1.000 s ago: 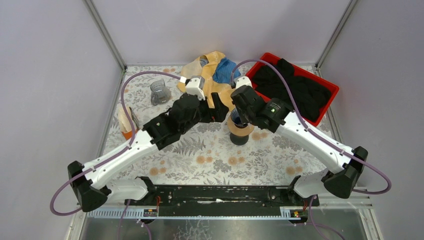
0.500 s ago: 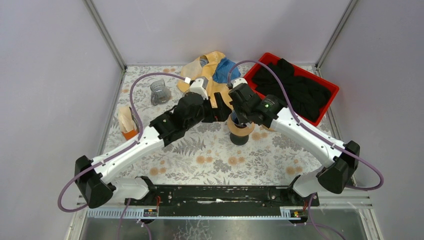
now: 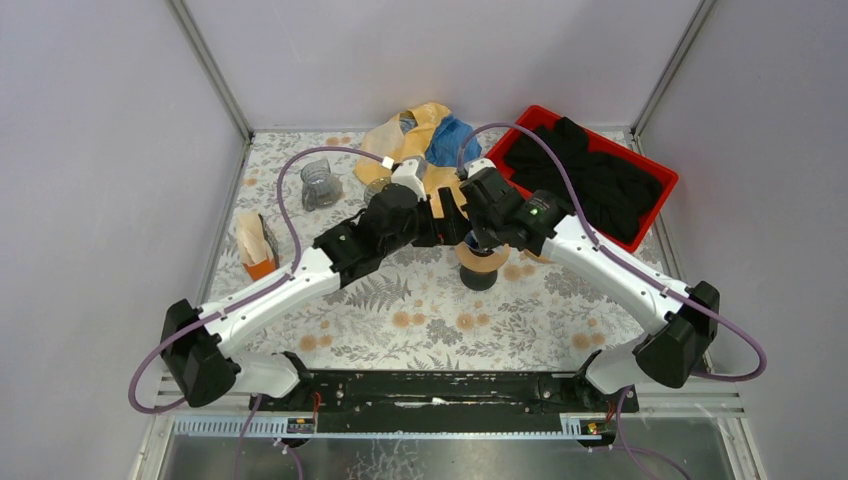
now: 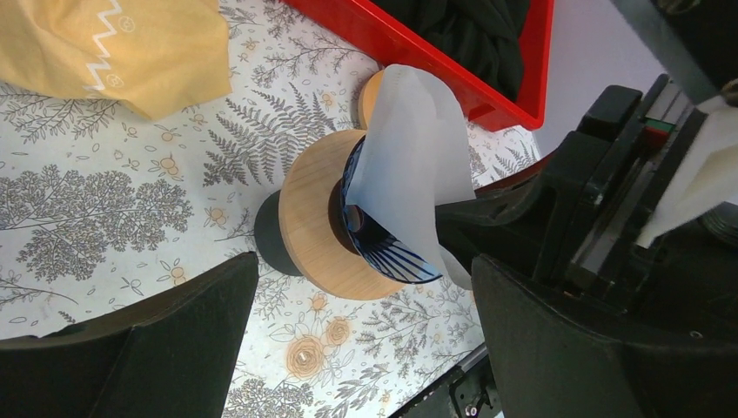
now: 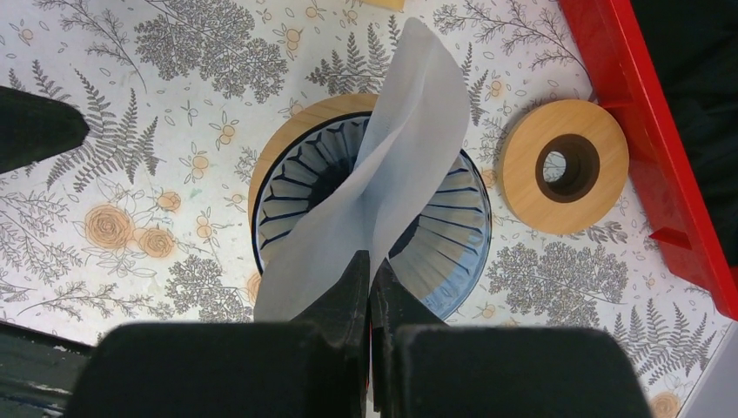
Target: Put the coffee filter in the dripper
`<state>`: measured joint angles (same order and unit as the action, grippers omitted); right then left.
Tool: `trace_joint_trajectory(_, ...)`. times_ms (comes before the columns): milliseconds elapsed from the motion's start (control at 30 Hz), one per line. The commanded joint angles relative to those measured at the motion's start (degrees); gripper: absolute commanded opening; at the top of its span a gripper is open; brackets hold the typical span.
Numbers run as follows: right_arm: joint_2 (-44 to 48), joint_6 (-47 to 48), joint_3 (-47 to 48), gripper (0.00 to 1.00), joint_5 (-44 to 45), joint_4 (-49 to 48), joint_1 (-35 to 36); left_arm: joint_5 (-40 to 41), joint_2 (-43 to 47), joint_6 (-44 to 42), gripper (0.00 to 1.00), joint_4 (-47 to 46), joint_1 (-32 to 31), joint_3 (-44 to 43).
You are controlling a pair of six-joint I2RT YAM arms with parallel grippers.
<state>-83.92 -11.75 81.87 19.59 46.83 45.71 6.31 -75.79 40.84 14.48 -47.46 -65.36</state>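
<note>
The dripper (image 5: 452,235) is a clear blue-ribbed cone in a wooden collar (image 4: 309,218) on a black base, standing mid-table (image 3: 482,265). The white paper coffee filter (image 5: 387,165) stands folded and twisted, with its lower part inside the dripper cone; it also shows in the left wrist view (image 4: 418,165). My right gripper (image 5: 372,266) is shut on the filter's near edge, directly above the dripper (image 3: 484,232). My left gripper (image 4: 365,270) is open and empty, just left of the dripper (image 3: 448,222), jaws spread wide with the dripper between them in its view.
A red tray (image 3: 655,175) with black cloth lies at back right. A spare wooden ring (image 5: 566,165) lies beside the dripper near the tray. A yellow bag (image 3: 415,130), blue cloth (image 3: 450,140), a glass cup (image 3: 318,183) and an orange filter holder (image 3: 252,248) stand around.
My left arm has extended to the right, bringing its open gripper close beside the dripper. My right gripper has shifted slightly down over the dripper, still holding the filter.
</note>
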Motion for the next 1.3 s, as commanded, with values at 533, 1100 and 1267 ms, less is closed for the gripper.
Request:
trace_joint_trajectory(533,4.28,-0.69,-1.33,0.02,-3.06,-3.27,-0.71,1.1,-5.42,-0.53,1.0,-1.93,0.47,-3.95)
trace_joint_trajectory(1100,5.59,-0.42,-2.66,0.09,-1.82,-3.13,-2.79,2.77,-9.31,-4.44,0.92,5.77,0.39,-7.73)
trace_joint_trajectory(1267,5.52,-0.06,-2.57,0.13,-1.5,-2.98,-3.9,2.94,-10.03,-5.56,0.87,7.59,0.37,-8.88)
